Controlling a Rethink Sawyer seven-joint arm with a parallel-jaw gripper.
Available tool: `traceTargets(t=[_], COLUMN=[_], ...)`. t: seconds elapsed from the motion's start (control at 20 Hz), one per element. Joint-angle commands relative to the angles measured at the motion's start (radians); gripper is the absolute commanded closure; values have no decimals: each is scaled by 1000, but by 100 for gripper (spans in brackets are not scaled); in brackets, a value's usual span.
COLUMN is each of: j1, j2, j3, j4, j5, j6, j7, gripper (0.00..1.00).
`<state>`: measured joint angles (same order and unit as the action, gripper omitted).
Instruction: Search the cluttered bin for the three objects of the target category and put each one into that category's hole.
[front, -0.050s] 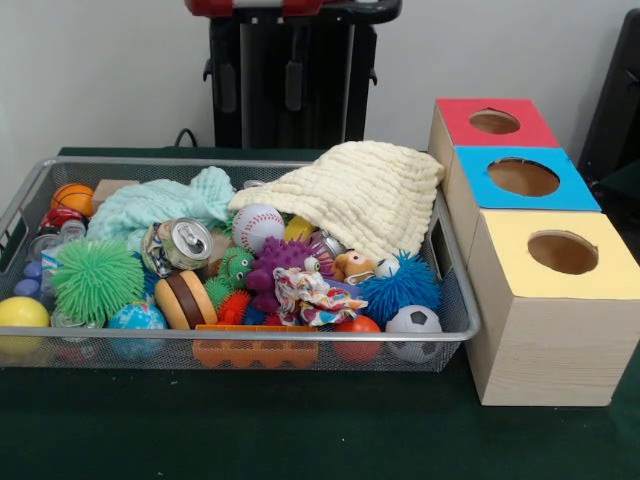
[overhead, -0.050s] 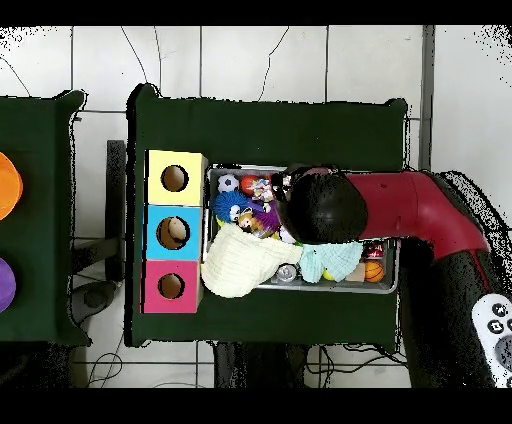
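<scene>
A silver wire-mesh bin (front, -0.050s: 455, 300) sits on the dark green counter (front, -0.050s: 300, 430), packed with toys. Draped over its far right corner is a cream knitted cloth (front, -0.050s: 350, 195), and a pale mint cloth (front, -0.050s: 160, 205) lies bunched toward the far left. Among the clutter are a white baseball with red stitching (front, -0.050s: 257, 226), a crushed drink can (front, -0.050s: 185, 243), a green spiky rubber ball (front, -0.050s: 96, 278), a blue fuzzy ball (front, -0.050s: 400, 288), a small black-and-white soccer ball (front, -0.050s: 414, 322), a purple spiky toy (front, -0.050s: 280, 262), a toy hamburger (front, -0.050s: 187, 299), a small globe ball (front, -0.050s: 135, 318), a yellow ball (front, -0.050s: 22, 314) and a little basketball (front, -0.050s: 73, 197). Just beside the bin's right end stand three pale wooden boxes in a row, each with a round hole in its top: a yellow-topped box (front, -0.050s: 560, 290) nearest, a blue-topped box (front, -0.050s: 525, 180) in the middle, a red-topped box (front, -0.050s: 495, 122) farthest. In the overhead view the red and black arm (overhead, -0.050s: 400, 205) reaches over the bin (its black head covers the middle), and the jaws are hidden beneath it, so I cannot tell how they stand or whether they hold anything.
</scene>
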<state>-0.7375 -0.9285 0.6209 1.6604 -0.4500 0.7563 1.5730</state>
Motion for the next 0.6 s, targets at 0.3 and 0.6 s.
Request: traceTargets(t=[0.3,0.6], j1=[-141,-212], j2=[231,310], j3=[102,166], j4=[-46,-121], j5=[-103,-104], j6=[-28,77], j7=[-320,-450], gripper=[0,0])
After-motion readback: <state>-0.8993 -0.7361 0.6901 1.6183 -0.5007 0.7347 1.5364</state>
